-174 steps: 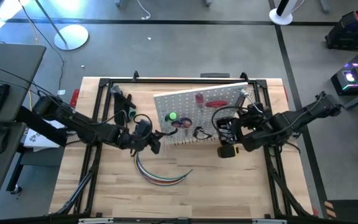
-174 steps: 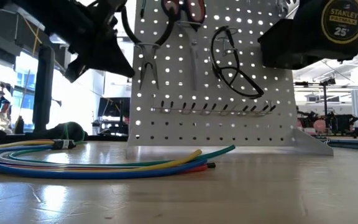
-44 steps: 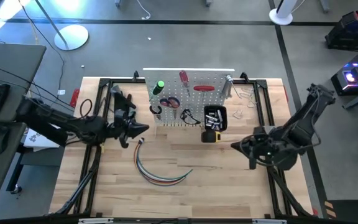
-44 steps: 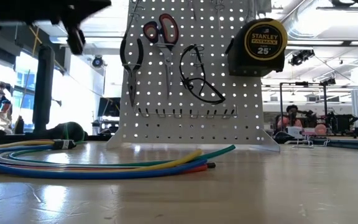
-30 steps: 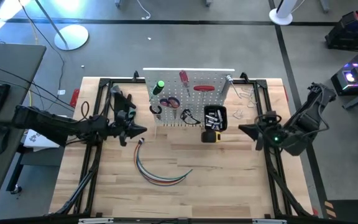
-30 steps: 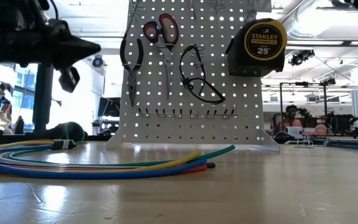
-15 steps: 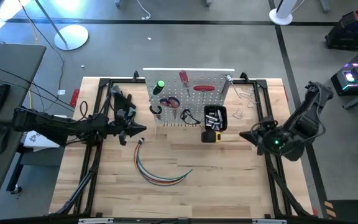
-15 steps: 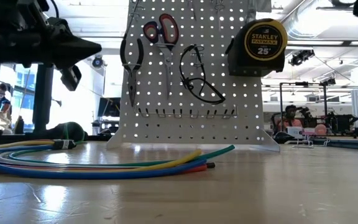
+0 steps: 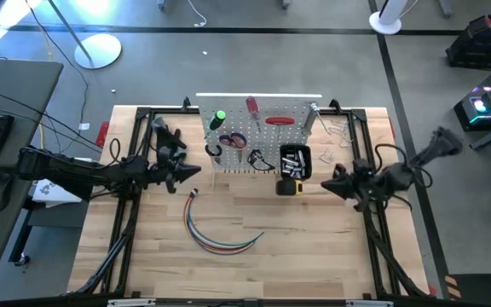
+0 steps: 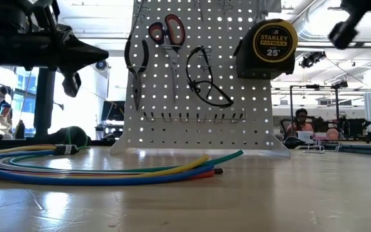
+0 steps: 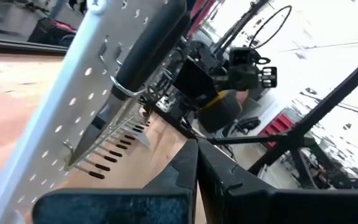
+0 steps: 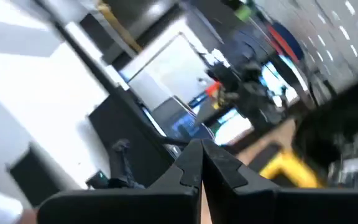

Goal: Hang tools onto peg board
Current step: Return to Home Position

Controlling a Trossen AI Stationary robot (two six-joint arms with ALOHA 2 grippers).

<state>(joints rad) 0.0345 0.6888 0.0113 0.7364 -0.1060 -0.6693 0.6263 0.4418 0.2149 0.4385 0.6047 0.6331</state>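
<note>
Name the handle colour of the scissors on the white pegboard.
Red: the scissors show best in low view.

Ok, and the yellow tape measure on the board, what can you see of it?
The yellow-and-black tape measure is a chunky plastic-looking case with a round label reading STANLEY 25'. In the low view it hangs upright high on the right of the white perforated peg board, label facing the camera, clear of the table. From above it shows just in front of the small black bin. What holds it is hidden; nothing grips it.
</note>
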